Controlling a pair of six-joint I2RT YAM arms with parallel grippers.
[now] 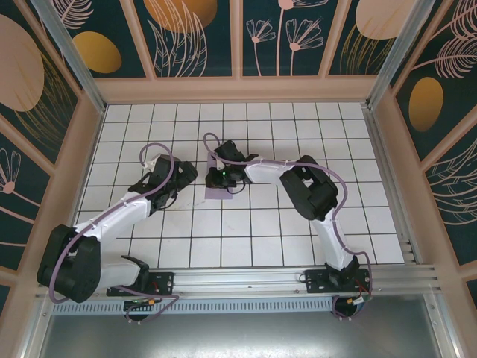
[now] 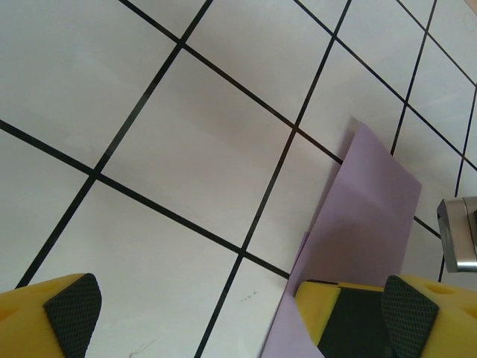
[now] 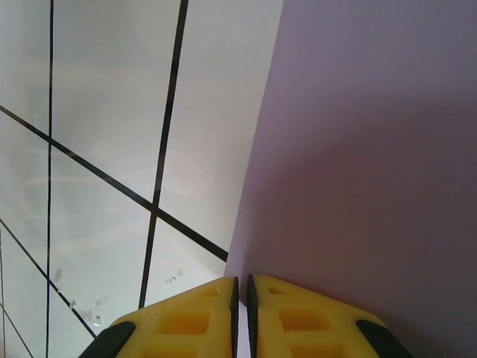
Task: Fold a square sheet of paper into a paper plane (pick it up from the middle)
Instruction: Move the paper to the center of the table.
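Left arm: the left gripper (image 2: 223, 309) hangs low over the white tiled table (image 1: 298, 239), jaws spread wide and holding nothing. Its left pad (image 2: 71, 306) is over bare tile. Its right finger (image 2: 365, 313) stands in front of the near end of the lilac sheet of paper (image 2: 369, 216); whether it touches the paper cannot be told. The open stance probably serves to leave the sheet free for the other arm while staying within reach.

Centre: the sheet lies near the middle of the table, between the two grippers and largely under the right one in the overhead view (image 1: 218, 195). It is no longer a flat square. The left wrist view shows a narrow strip with a faint crease across it and a second layer offset along its left edge, so at least one fold appears made. No pointed dart shape is visible, and the plane looks unfinished.

Right arm: the right gripper (image 3: 240, 298) has its jaws drawn almost together, only a thin slit between the yellow fingers (image 3: 186, 321). The sheet's long left edge runs straight into that slit, and the paper rises close along the right-hand finger. The gripper therefore appears to pinch the edge, probably to lift a layer or hold it for creasing.
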